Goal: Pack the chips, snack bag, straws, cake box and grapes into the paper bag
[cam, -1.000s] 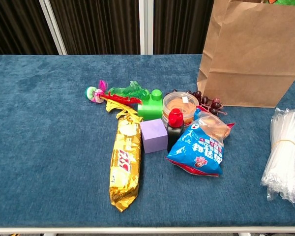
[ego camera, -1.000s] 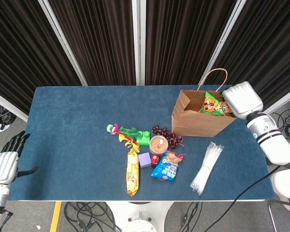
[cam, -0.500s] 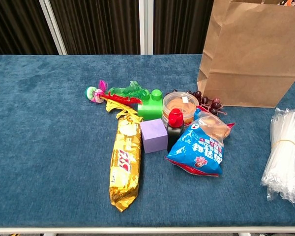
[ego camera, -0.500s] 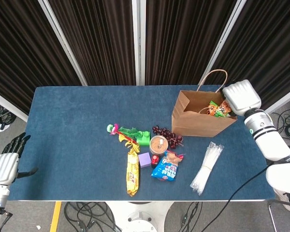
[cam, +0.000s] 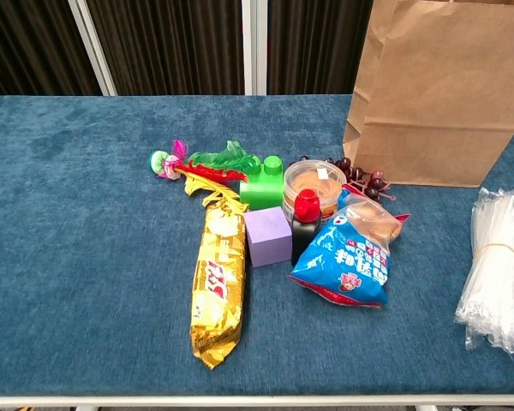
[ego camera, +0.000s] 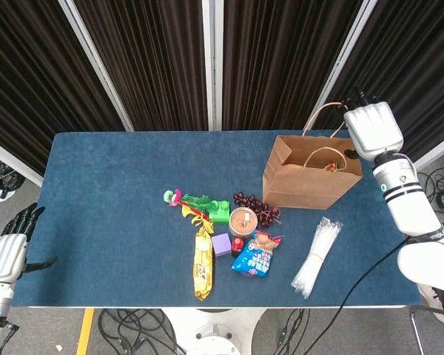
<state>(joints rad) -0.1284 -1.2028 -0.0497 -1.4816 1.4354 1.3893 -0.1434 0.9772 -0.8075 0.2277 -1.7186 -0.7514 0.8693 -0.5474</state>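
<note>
Right hand (ego camera: 371, 129) is seen above the far right corner of the paper bag (ego camera: 311, 177), fingers empty; spread or curled cannot be told. Left hand (ego camera: 7, 248) is held off the table's left edge, fingers apart. Below-left of the right hand: one chips packet (cam: 218, 291), one blue snack bag (cam: 347, 265), one grape bunch (cam: 360, 178), one straw bundle (cam: 493, 270). Since a second ago, the right hand has lifted out; the green and orange snack packet lies barely visible inside.
</note>
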